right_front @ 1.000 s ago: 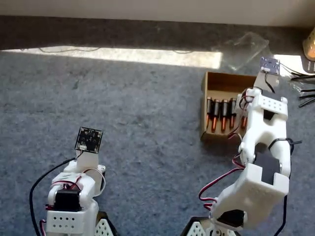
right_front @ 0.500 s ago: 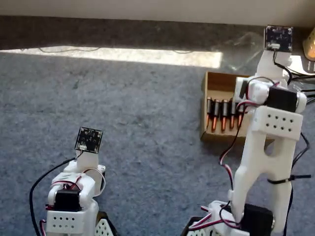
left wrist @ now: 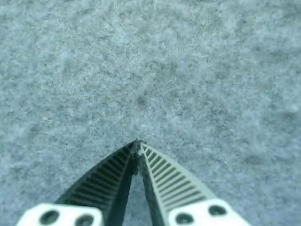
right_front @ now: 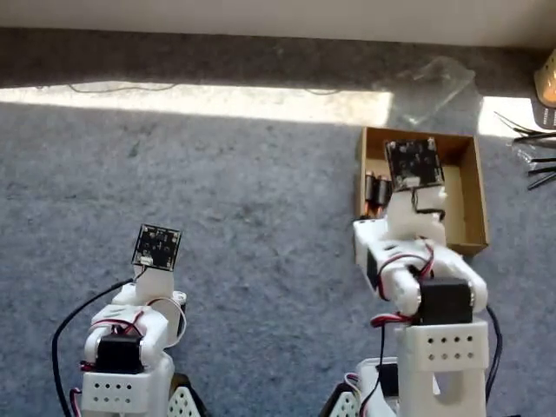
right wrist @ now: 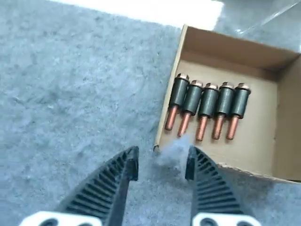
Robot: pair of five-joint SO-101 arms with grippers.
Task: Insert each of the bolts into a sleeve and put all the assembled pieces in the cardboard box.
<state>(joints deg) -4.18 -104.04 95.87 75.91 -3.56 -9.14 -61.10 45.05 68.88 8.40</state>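
Bolts: five sleeved bolts (right wrist: 207,110) lay side by side in the box (right wrist: 233,48), threaded ends toward the right gripper.
Right gripper (right wrist: 162,154): jaws spread, over the carpet (right wrist: 70,84) just outside the box; bolts beyond its tips, untouched.
Left gripper (left wrist: 137,143): pressed together, well apart from the box.

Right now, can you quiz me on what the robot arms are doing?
1. How many bolts lie in the box?
2. True or false: the left claw is open.
3. The right claw holds: A) a bolt, B) nothing, C) the box.
Key: 1. five; 2. false, it is shut; 3. B.
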